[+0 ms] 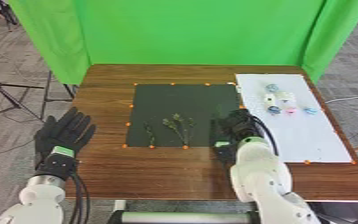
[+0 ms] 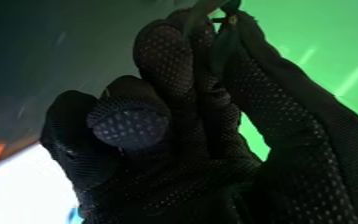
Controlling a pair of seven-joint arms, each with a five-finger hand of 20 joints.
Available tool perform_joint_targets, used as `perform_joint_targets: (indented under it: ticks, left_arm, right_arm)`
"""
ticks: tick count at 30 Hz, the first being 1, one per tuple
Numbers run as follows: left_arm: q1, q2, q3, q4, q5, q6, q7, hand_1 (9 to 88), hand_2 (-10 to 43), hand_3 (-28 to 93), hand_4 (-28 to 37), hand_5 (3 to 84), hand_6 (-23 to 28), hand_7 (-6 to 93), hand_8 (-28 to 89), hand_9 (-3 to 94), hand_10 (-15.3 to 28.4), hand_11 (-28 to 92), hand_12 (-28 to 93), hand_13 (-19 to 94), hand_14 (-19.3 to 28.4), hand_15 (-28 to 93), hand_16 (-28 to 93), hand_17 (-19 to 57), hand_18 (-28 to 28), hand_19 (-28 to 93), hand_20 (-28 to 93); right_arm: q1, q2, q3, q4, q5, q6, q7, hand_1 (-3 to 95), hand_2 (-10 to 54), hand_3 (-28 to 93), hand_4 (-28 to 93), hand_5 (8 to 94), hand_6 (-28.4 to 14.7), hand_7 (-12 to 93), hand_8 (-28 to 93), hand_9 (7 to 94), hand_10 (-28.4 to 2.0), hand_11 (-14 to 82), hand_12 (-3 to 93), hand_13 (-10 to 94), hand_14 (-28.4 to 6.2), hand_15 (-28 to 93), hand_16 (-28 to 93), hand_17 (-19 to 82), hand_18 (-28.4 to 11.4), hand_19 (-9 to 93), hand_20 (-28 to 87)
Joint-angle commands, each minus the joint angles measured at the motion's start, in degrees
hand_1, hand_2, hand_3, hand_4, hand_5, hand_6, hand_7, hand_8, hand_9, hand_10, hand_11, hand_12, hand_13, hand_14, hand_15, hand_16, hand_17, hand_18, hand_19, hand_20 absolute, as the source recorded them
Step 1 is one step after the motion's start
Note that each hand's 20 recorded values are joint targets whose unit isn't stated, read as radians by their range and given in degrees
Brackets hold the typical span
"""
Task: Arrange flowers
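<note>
Brown wooden table [image 1: 175, 182] had a dark mat [image 1: 162, 100] centered, white sheet [image 1: 313, 140] toward 3 o'clock with small flowers [image 1: 290, 111], pale, blue, pink. Green curtain [image 1: 193, 35] hung at 12; tripod [image 1: 4, 90] stood on grey carpet [image 1: 29, 60] at 9-10. Sprigs [image 1: 178, 127] on mat looked thin, dull green, one branched; long axis ran roughly 12-6, heads near 12. Right hand [image 1: 236, 125], mat's 4 o'clock side, pinched a green stem [image 2: 213, 6]; its clock heading was unclear. Left hand [image 1: 62, 132] was empty at 9.
</note>
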Motion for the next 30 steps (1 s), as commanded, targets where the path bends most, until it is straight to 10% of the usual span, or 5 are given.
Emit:
perform_joint_targets:
  ticks: [1,21,30]
  left_arm:
    - [0.6,-0.01,0.00,-0.08,-0.41,-0.38,0.09,27.3,19.4,73,-28.3,44.7,6.9,25.2,-12,42.8,14.2,30,13,32,15.9,51,-8,-3.5,15.8,45,12]
    - [1.1,-0.24,-0.22,-0.30,-1.09,0.53,0.44,27.3,19.4,73,-28.3,44.8,7.1,25.4,-12,42.8,14.3,30,13,32,15.9,52,-8,-3.5,15.8,45,12]
    - [0.8,-0.26,-0.58,-0.42,-0.80,1.69,-0.39,27.3,19.3,73,-28.3,44.1,7.2,25.7,-12,42.7,14.2,31,13,32,15.9,52,-8,-3.4,15.8,45,12]
  right_arm:
    - [-1.2,0.0,-1.0,1.0,-12.5,-9.2,2.0,48.2,-3.1,76,-24,68.4,-3.5,54,18,78.8,-15.4,45.5,41.7,83,-7.7,68,36,59,-21.0,93,51]
    - [-2.0,0.2,-0.6,-0.3,-15.1,-17.5,-0.3,33.0,-1.2,73,-18,69.4,-9.8,16,-8,79.7,-17.4,40.9,32.7,82,-9.1,66,37,58,-21.7,93,50]
    - [-2.0,1.4,-1.4,0.0,-24.8,-18.5,-1.5,26.8,5.9,70,-17,61.9,-16.6,6,-8,75.6,-23.5,17.9,18.8,83,-10.9,57,32,57,-21.8,93,44]
